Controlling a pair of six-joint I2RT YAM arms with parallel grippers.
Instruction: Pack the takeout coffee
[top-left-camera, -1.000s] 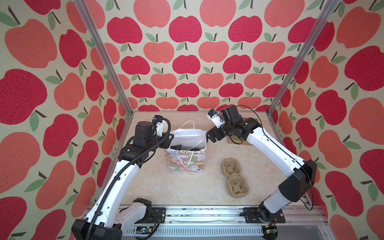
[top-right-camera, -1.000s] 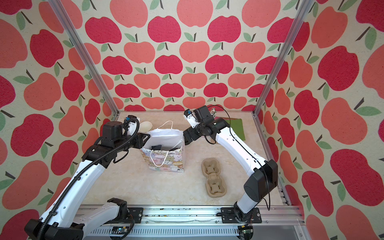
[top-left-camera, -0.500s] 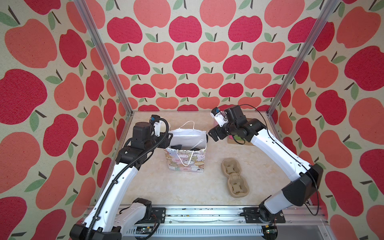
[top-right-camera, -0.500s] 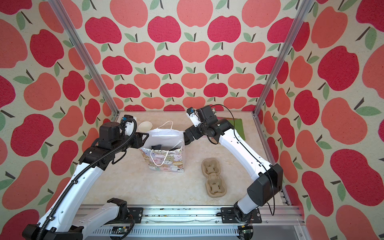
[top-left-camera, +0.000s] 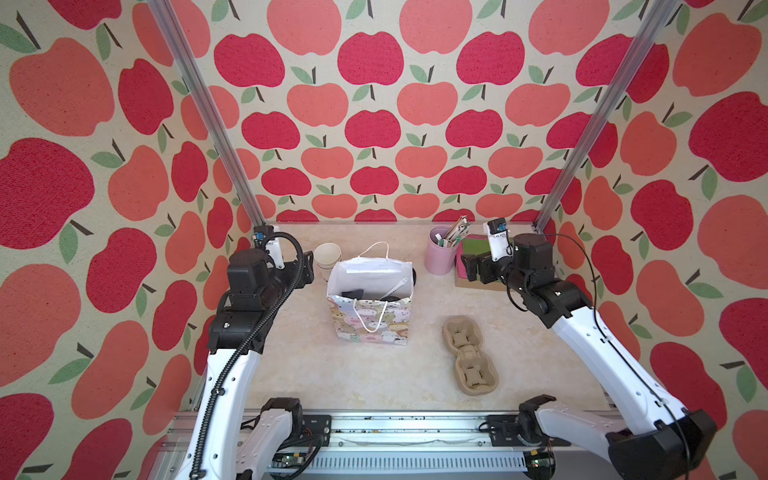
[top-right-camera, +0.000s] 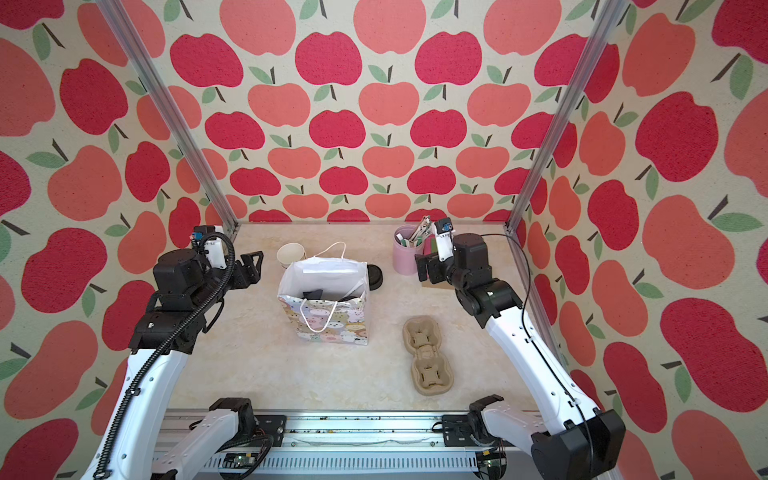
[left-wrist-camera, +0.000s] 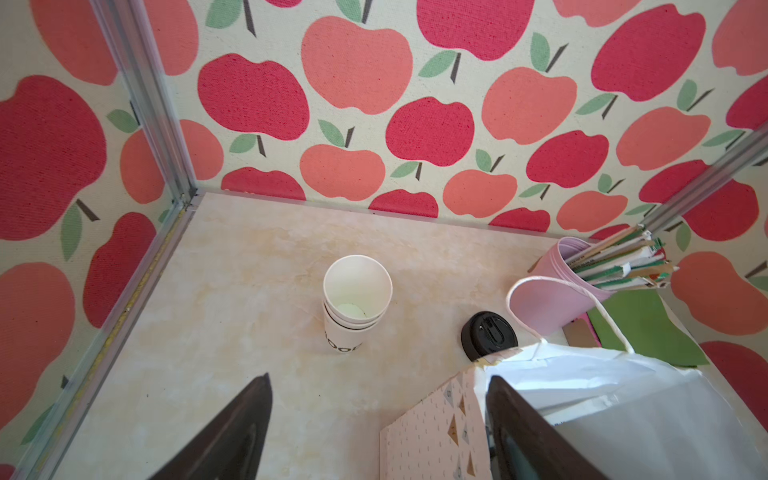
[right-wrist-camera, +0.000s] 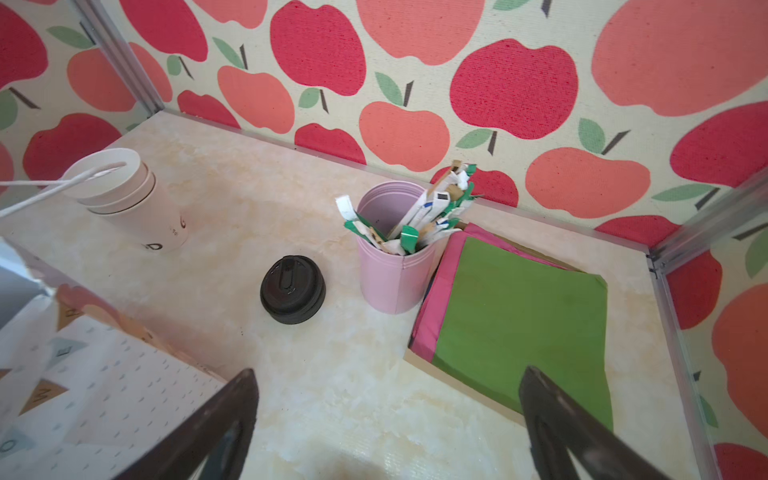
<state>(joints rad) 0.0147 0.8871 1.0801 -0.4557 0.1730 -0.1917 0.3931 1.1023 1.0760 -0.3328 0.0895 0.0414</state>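
The patterned paper gift bag stands open mid-table. Dark shapes and a white stick lie inside; I cannot tell if the takeout coffee is among them. A black plastic lid sits on the table behind the bag. My left gripper hovers open just left of the bag's rim, holding nothing. My right gripper is open and empty, well right of the bag, above the table beside the green sheets.
A stack of nested white cups with black lettering stands back left. A pink cup with sticks and green and pink sheets on cardboard are back right. A moulded cup carrier lies front right.
Both grippers were at the bag's rim. The left one has opened and drawn back left. The right one has pulled away to the right, toward the green sheets.
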